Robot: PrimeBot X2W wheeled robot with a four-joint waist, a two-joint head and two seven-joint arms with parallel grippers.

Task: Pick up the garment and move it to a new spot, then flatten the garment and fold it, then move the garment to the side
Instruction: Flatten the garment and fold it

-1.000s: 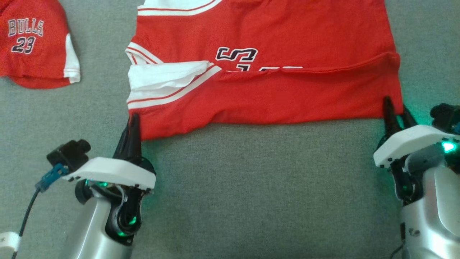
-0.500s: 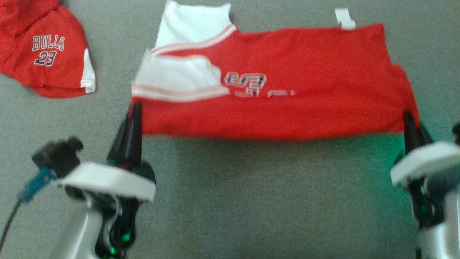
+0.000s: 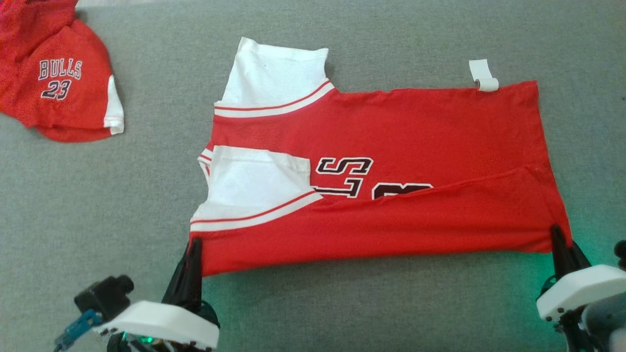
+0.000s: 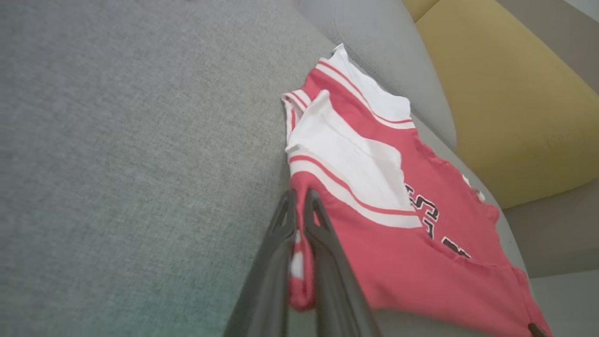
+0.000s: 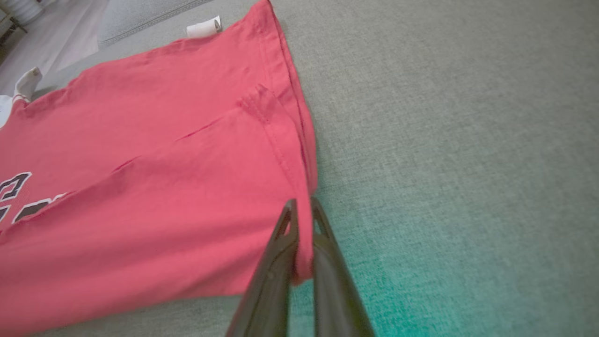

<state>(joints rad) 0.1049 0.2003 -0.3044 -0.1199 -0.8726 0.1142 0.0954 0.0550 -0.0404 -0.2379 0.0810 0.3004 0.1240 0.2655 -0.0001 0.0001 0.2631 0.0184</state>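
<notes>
Nearest the robot, the left gripper (image 3: 194, 243) is clamped on the near left corner of the red jersey (image 3: 391, 127). Its two fingers are together with a roll of red and white cloth pinched between them, which is plain in the left wrist view. The right gripper (image 3: 556, 232) is likewise closed on the near right corner, by the side hem, with a tuck of red fabric caught between its fingers. The jersey lies sideways on the grey cushion (image 3: 342, 303), its white-panelled end to the left. A faint shadow under its near edge suggests that edge is just off the cushion. Just beyond the grippers a long flap (image 3: 391, 225) is already turned over the body, covering the lower part of the black lettering (image 3: 342, 166). I judge the step in hand to be a lengthwise fold, or a tensioning pull ahead of one. To do it well, both arms should rise together and level, holding the near edge taut between them so it does not sag in the middle. They should then travel away in parallel so the flap does not slide open. Farther on, the white panel (image 3: 254, 181) on the left is doubled and may bunch, so it wants laying down gently. At the far edge a white tag (image 3: 483, 76) curls out, and at the far left lie red shorts (image 3: 58, 93), well apart.
</notes>
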